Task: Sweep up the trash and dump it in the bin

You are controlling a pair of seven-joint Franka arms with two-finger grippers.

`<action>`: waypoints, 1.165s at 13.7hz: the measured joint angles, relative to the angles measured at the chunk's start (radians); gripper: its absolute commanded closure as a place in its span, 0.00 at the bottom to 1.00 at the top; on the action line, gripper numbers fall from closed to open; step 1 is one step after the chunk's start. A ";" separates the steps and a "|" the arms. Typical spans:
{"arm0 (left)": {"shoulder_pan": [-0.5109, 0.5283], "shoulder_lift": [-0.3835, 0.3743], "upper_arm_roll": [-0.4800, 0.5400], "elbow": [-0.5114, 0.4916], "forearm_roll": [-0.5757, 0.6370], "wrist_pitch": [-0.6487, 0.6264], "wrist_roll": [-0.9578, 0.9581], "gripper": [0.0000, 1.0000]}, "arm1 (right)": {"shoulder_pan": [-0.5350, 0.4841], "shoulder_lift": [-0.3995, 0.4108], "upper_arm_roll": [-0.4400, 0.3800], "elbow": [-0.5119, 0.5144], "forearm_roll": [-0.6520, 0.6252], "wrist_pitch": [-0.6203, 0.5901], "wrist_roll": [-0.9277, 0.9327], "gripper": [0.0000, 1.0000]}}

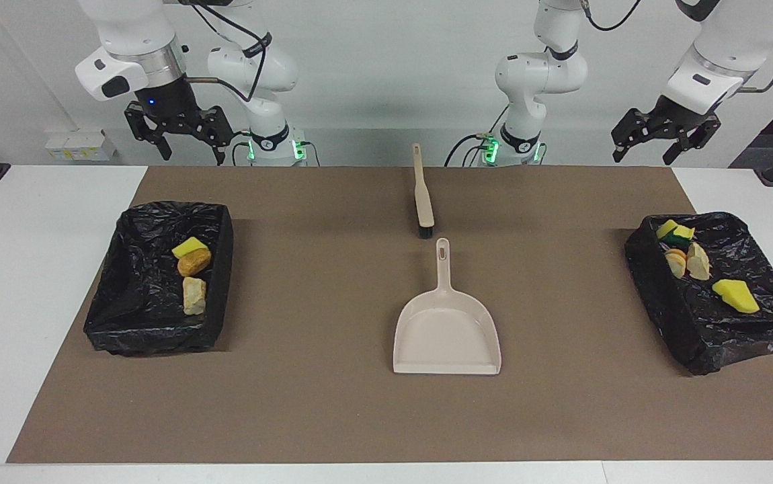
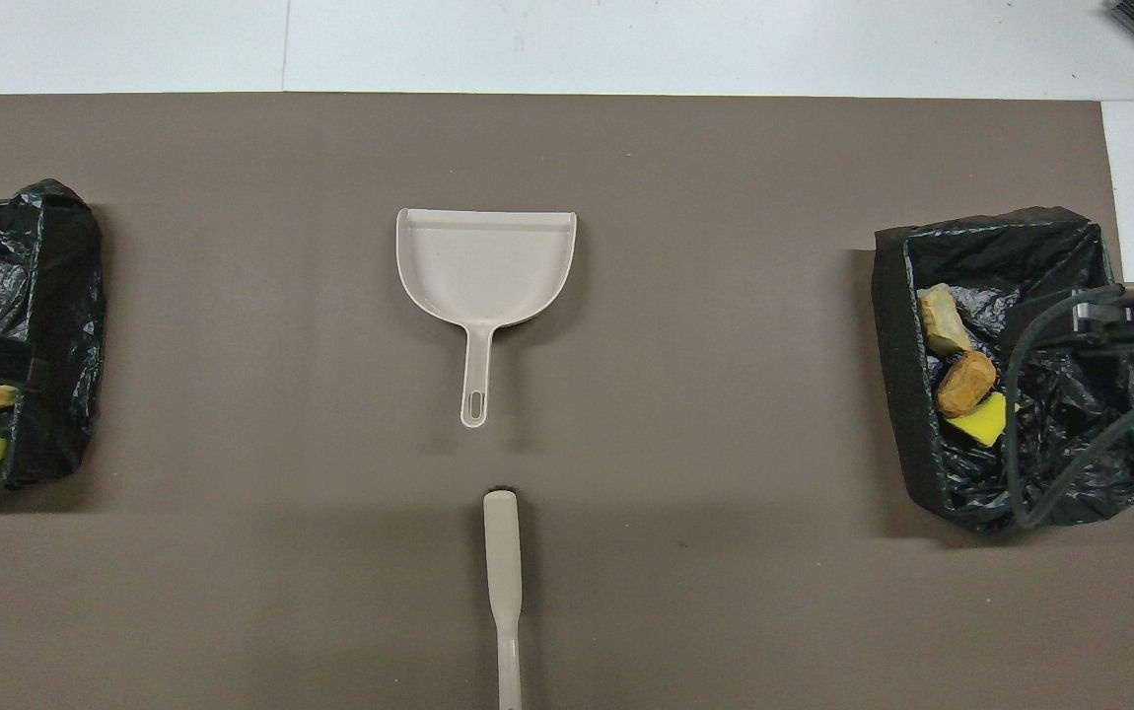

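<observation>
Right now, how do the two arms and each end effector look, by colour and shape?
Both arms are glossy white with rounded joints and black rings. Green lights glow at their bases, and black cables run along them. The right end effector is black, with linked fingers and a small blue light above it. The left end effector is black as well, under a white wrist.

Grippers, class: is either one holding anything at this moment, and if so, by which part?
Nothing is held. The left gripper and the right gripper both hang open and empty high above the table; the brush and dustpan lie untouched.
</observation>
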 measured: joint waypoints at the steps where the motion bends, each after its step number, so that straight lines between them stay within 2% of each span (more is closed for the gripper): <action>1: 0.001 0.000 0.000 0.000 0.000 0.000 0.000 0.00 | 0.000 0.000 0.000 0.000 0.000 0.000 0.000 0.00; 16: 0.007 -0.001 0.009 0.000 0.000 0.000 0.000 0.00 | 0.000 0.000 0.000 0.000 0.000 0.000 0.000 0.00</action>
